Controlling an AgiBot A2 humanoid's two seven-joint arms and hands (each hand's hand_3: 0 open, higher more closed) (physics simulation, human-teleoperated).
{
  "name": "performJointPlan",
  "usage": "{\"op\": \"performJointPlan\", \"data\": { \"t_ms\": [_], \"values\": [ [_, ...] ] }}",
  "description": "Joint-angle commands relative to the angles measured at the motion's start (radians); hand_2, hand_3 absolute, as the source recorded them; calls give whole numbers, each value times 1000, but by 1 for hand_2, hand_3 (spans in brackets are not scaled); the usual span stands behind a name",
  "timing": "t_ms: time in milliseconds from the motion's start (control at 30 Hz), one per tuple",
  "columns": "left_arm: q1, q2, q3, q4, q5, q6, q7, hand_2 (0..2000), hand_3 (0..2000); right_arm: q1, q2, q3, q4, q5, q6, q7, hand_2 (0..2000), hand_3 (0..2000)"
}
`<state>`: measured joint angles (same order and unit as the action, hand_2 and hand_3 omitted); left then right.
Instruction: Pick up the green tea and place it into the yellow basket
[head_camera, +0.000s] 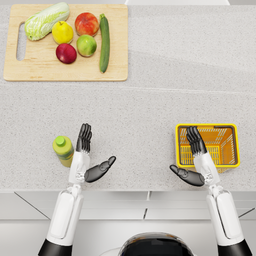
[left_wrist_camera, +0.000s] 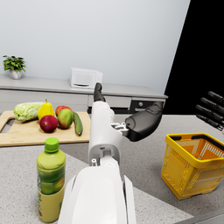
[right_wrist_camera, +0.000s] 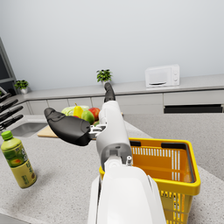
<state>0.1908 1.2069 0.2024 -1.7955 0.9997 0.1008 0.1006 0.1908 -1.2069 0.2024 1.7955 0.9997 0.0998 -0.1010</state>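
Note:
The green tea bottle (head_camera: 63, 150) with its green cap stands upright on the counter near the front left; it also shows as green tea (left_wrist_camera: 50, 180) and green tea (right_wrist_camera: 17, 161). My left hand (head_camera: 90, 155) is open just to the right of it, fingers stretched forward and thumb out to the side, not touching it. The yellow basket (head_camera: 231, 145) sits at the front right, empty, seen also as basket (left_wrist_camera: 192, 168) and basket (right_wrist_camera: 188, 173). My right hand (head_camera: 194, 157) is open over the basket's left edge, holding nothing.
A wooden cutting board (head_camera: 30, 70) lies at the back left with a cabbage (head_camera: 46, 20), a pear (head_camera: 62, 32), apples and a cucumber (head_camera: 104, 42). The counter's front edge runs just below both hands.

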Motion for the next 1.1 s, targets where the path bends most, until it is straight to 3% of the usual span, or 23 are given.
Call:
{"op": "performJointPlan", "data": {
  "t_ms": [33,400,467,567,833,1000,1100],
  "values": [
    [0,0,0,0,0,0,0,0,0,0,0,0,0,0,0,0,0,0],
    [2,1,30,16,0,0,0,0,0,2,-1,30,-16,0,0,0,0,0],
    [25,19,-24,-26,0,-49,-49,0,0,24,-21,12,48,0,-49,49,0,0],
    [43,33,-105,-36,44,-82,-82,0,0,69,-48,-83,83,0,-81,82,0,0],
    [42,44,-326,2,388,-100,-99,0,0,68,-58,-260,47,343,-98,100,0,0],
    [6,55,-402,77,454,-101,-100,0,0,57,-65,-274,60,409,-100,101,0,0],
    [-35,68,-371,158,464,-101,-101,0,0,29,-70,-270,79,419,-100,101,0,0]
  ]
}}
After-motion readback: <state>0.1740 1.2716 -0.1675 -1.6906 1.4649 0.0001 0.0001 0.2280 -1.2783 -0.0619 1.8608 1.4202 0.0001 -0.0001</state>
